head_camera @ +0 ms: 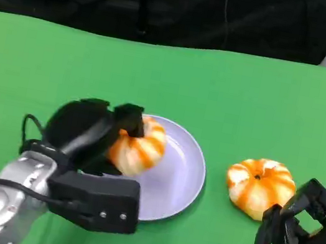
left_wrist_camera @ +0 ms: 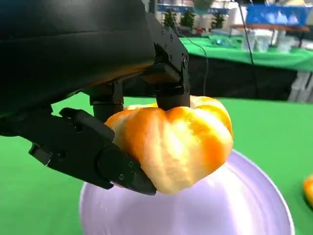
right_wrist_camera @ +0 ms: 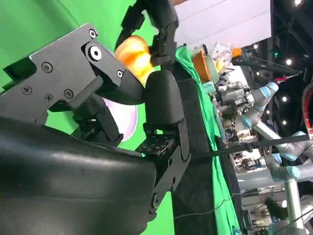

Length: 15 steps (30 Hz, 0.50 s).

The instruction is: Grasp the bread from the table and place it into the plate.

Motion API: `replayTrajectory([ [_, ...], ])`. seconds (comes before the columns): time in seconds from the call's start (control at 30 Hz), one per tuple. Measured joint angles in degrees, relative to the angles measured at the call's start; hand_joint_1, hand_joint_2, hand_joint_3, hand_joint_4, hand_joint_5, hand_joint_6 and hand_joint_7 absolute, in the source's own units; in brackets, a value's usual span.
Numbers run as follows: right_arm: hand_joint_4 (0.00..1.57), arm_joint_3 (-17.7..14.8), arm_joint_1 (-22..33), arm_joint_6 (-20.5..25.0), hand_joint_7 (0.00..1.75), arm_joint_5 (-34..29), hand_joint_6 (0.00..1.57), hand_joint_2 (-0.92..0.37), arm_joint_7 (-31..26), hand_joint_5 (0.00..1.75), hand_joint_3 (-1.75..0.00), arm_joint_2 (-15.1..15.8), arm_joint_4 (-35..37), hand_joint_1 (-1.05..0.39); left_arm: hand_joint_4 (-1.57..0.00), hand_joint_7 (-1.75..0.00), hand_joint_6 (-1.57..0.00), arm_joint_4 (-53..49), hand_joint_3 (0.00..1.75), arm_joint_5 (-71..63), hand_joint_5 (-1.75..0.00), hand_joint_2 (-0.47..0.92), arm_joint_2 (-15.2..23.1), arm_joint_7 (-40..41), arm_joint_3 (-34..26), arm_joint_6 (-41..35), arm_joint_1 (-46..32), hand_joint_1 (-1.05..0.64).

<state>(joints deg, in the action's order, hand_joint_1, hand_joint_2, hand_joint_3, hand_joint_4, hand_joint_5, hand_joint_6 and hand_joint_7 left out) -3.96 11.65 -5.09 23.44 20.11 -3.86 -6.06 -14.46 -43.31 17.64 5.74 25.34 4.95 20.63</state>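
The left hand point(head_camera: 102, 127) grips a bread point(head_camera: 138, 146) over the plate point(head_camera: 178, 181), its fingers hiding the near side; the right hand point(head_camera: 300, 238) holds nothing, fingers closed.

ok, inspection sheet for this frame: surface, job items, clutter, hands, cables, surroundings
Surface: green table, flat.
Job's things: bread held by the left hand over the lavender plate; contact with the plate cannot be told.
Clutter: second bread on the table beside the plate, apart from it.
Hands: left hand grips the bread; right hand near the second bread, holds nothing, fingers curled.
Cables: black cable along the left forearm.
Surroundings: black curtain behind the table; robot arms and tables further off in the right wrist view.
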Motion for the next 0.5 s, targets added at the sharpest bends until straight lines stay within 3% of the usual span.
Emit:
replayTrajectory([
  [0.13, 0.89, 0.11, 0.02, 0.0, 1.65, 0.05, 0.7, -0.49, 0.02, 1.75, -1.24, -0.04, -0.03, -0.14, -0.66, -1.64, -0.54, -0.72, 0.21, -0.17, -1.75, 0.92, -1.25, -1.99, 1.21, 0.18, 2.03, -0.07],
  [0.23, 0.88, 0.14, 0.07, 0.0, 1.64, 0.04, 0.7, -0.48, -0.01, 1.75, -1.23, -0.08, -0.06, -0.14, -0.67, -1.52, -0.62, -2.23, 0.23, -0.2, -1.75, 0.92, -2.17, -2.93, 1.47, 0.0, 3.93, -0.05],
  [0.27, 0.88, 0.15, 0.1, 0.0, 1.64, 0.04, 0.7, -0.49, -0.02, 1.75, -1.23, -0.09, -0.06, -0.14, -0.72, -1.22, -0.75, -2.78, 0.21, -0.24, -1.62, 0.92, -2.45, -3.06, 1.57, -0.06, 4.42, -0.05],
  [0.37, 0.89, 0.18, 0.22, -0.01, 1.65, -0.01, 0.7, -0.48, -0.07, 1.75, -1.23, -0.13, -0.1, -0.15, -0.78, -0.65, -0.97, -4.17, 0.14, -0.21, -1.36, 0.92, -2.72, -3.23, 1.71, 0.02, 5.4, -0.1],
  [0.4, 0.89, 0.19, 0.23, -0.03, 1.65, -0.03, 0.7, -0.48, -0.07, 1.75, -1.23, -0.13, -0.11, -0.15, -0.83, -0.35, -1.02, -4.59, 0.08, -0.13, -0.97, 0.92, -2.74, -3.23, 1.71, 0.11, 5.5, -0.31],
  [0.47, 0.89, 0.19, 0.29, -0.04, 1.65, -0.02, 0.69, -0.48, -0.09, 1.75, -1.23, -0.14, -0.14, -0.15, -0.88, -0.1, -1.03, -5.07, 0.09, -0.7, -0.46, 0.92, -2.61, -3.22, 2.0, 0.4, 5.54, -0.55],
  [0.5, 0.89, 0.2, 0.32, -0.05, 1.65, -0.02, 0.69, -0.47, -0.09, 1.75, -1.23, -0.16, -0.16, -0.16, -0.67, -0.04, -0.84, -5.11, 0.18, -1.55, -0.19, 0.92, -2.4, -3.23, 2.27, 0.56, 5.54, -0.79],
])
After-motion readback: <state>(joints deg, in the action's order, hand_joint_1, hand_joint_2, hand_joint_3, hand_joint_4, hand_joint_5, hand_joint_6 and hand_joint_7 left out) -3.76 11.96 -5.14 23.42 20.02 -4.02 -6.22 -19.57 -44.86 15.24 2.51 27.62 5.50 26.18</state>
